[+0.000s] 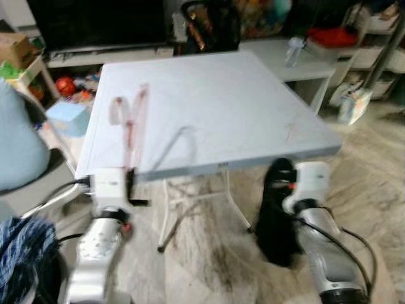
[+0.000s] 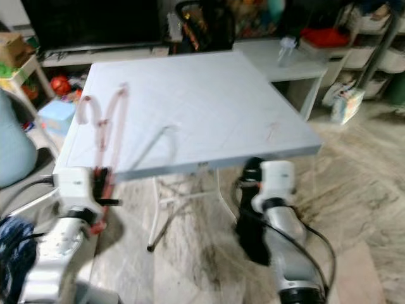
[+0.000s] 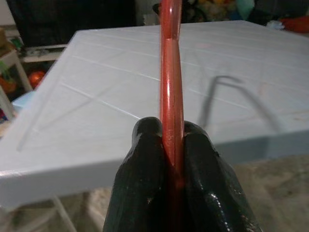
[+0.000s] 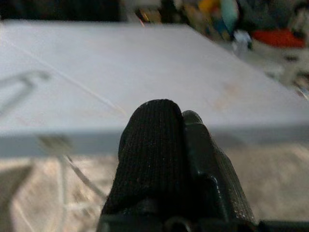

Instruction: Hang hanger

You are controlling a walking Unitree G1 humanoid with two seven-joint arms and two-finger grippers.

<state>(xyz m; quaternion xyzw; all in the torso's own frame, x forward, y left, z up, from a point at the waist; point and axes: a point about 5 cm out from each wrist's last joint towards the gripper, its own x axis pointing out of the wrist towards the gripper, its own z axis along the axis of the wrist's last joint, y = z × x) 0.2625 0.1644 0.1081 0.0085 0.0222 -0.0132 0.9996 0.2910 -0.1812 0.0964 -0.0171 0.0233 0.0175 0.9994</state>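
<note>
Two arms reach toward a pale blue table (image 1: pixel 215 107) that stands on a marbled floor (image 1: pixel 209 253). At the table's near left edge, the left tool (image 3: pixel 173 145) has its two black fingers (image 3: pixel 145 159) pressed tight against a red hanger (image 3: pixel 170 72), gripping the thin plastic edge-on. From the head views the hanger (image 1: pixel 130 123) looks blurred and translucent, rising from the tool over the left part of the table, its hook toward the far side. Its grey shadow (image 1: pixel 180 142) lies on the tabletop just to the right.

By the table's near right corner, the right tool (image 4: pixel 181 159) sits below the table edge with its fingers closed on a piece of black cloth, holding it. From the head view the right tool (image 1: pixel 278 190) points forward at the edge.

Beneath the table, white folding legs (image 1: pixel 174 209) show. On the far side, a black bag (image 1: pixel 205 25) stands behind the table, and a low white shelf (image 1: pixel 297 63) lies to the right with a red item (image 1: pixel 332 36) on it. A light blue box (image 1: pixel 66 117) lies on the floor to the left, and blue checked cloth (image 1: pixel 22 253) shows at the near left.
</note>
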